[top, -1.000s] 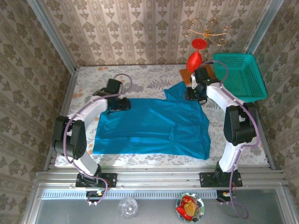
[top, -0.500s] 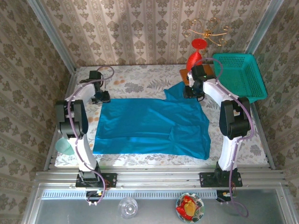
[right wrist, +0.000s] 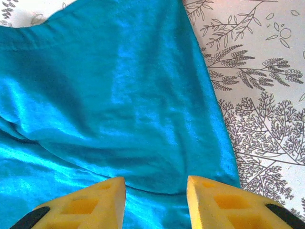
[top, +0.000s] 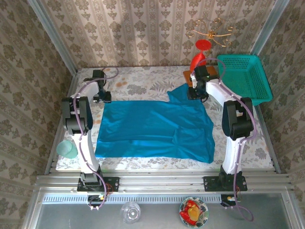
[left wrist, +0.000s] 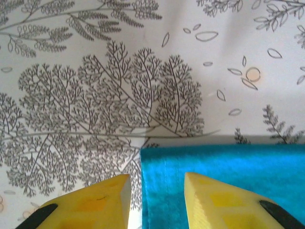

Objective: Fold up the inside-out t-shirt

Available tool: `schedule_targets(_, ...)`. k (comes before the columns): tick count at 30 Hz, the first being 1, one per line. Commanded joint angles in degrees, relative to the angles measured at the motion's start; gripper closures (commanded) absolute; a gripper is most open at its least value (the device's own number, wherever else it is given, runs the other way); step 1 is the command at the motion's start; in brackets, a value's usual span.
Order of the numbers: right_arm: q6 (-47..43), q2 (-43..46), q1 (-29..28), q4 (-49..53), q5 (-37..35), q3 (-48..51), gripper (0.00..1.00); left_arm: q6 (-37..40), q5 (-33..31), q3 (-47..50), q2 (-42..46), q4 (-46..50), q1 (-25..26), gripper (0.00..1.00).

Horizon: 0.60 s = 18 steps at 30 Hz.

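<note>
T-shirt [top: 155,129] lies spread flat in the middle of the surface [top: 143,78], roughly rectangular. One flap pokes out at its far right corner and a layer is doubled over near the right side. Left gripper [left wrist: 156,177] sits at the shirt's far left corner. Jaws are parted to a moderate gap with nothing pinched; the cloth's side edge runs under the gap, with one finger over blue fabric and the other over bare patterned surface. Right gripper [right wrist: 156,180] is over the far right flap, jaws likewise moderately apart. Smooth cloth shows between the fingers, with no bunching or grip, and the flap's right edge is just beside one finger. Teal mesh basket [top: 238,78] sits at the far right corner of the surface, clear of the shirt.
</note>
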<state>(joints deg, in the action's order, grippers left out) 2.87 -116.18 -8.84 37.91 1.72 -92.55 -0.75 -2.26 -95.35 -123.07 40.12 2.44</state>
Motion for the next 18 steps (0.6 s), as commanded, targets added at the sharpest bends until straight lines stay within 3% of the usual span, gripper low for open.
schedule_targets(1,-1.6,-1.2,0.2,1.9,-2.2,-2.5,0.60,2.2,0.6,-3.0,-2.8,3.6,-1.1,0.64)
schedule_targets(7,-5.5,-4.2,0.3,0.9,-5.8,-6.0,0.58,2.9,5.1,-7.5,-6.9,7.7,-1.5,0.67)
schedule_targets(18,-13.5,-13.9,0.1,1.7,-6.7,-15.3,0.57,2.9,7.4,-7.7,-6.7,8.2,-1.6,0.90)
